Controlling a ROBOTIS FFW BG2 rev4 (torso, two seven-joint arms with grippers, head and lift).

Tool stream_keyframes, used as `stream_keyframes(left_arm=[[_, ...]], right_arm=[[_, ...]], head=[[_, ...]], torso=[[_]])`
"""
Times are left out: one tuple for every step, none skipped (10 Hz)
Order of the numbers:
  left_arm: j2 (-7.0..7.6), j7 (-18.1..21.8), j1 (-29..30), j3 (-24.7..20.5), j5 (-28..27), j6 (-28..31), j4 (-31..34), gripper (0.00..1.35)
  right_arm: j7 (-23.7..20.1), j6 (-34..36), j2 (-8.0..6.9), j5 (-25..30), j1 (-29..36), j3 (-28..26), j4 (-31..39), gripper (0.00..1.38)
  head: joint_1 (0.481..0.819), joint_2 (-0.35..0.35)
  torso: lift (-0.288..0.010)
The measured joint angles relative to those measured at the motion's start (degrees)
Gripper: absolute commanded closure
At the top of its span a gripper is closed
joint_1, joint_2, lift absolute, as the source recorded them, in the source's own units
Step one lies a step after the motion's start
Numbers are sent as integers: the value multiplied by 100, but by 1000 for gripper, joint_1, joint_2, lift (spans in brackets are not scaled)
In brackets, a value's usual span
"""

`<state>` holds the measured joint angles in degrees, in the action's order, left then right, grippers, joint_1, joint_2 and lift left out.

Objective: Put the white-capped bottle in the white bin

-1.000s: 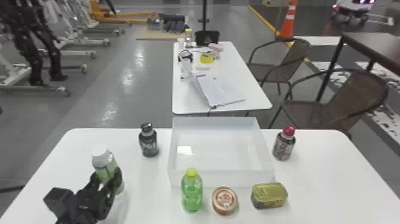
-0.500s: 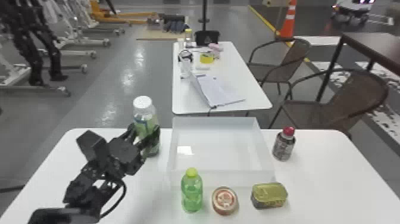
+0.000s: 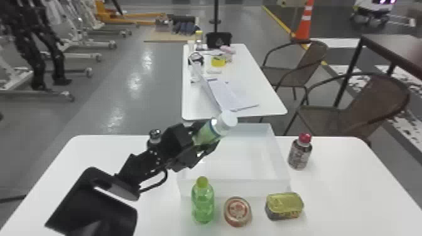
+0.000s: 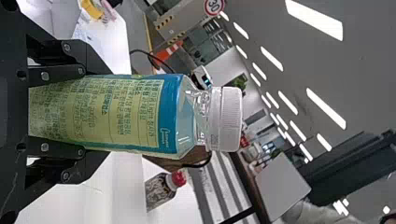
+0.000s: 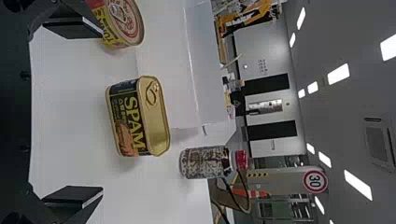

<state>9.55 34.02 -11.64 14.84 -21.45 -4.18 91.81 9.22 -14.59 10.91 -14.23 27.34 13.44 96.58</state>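
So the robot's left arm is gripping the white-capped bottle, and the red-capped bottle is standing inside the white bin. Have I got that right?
Not quite: the red-capped bottle isn't inside the white bin. The head view shows it standing on the table, to the right of the bin. The left arm's fingers do grip the white-capped bottle.

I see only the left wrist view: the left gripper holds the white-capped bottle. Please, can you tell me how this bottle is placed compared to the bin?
Observer: In the head view, the white-capped bottle leans with its cap to the right, across the back left corner of the bin.
Operator: Thank you. And is the right gripper open, please?
Observer: Yes, the right wrist view shows the right gripper with its fingers wide apart.
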Motion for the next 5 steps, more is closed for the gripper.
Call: stream_keyframes(left_arm=[[32,0,-169,199,-528,-156,-177,1150],[44,28,-342,428,-1153,-252,-351,1150],[45,100,-547,710,-1815,-361,-504,1148],[36,165,-794,1086,-2403,-422,-641,1093],[17,253,-1038,1488,-2826,-440,-783,984]], right_arm=[[-1,0,-1,-5,-27,18,-16,110],[-6,0,-1,-9,-51,35,-29,110],[-8,0,-5,-10,-68,43,-38,110],[-8,0,-5,-28,-84,55,-52,110],[-8,0,-3,-50,-103,71,-67,110]], head=[[549,0],[549,0],[549,0],[549,0],[549,0]], torso=[[-100],[-100],[-100],[-100],[-100]])
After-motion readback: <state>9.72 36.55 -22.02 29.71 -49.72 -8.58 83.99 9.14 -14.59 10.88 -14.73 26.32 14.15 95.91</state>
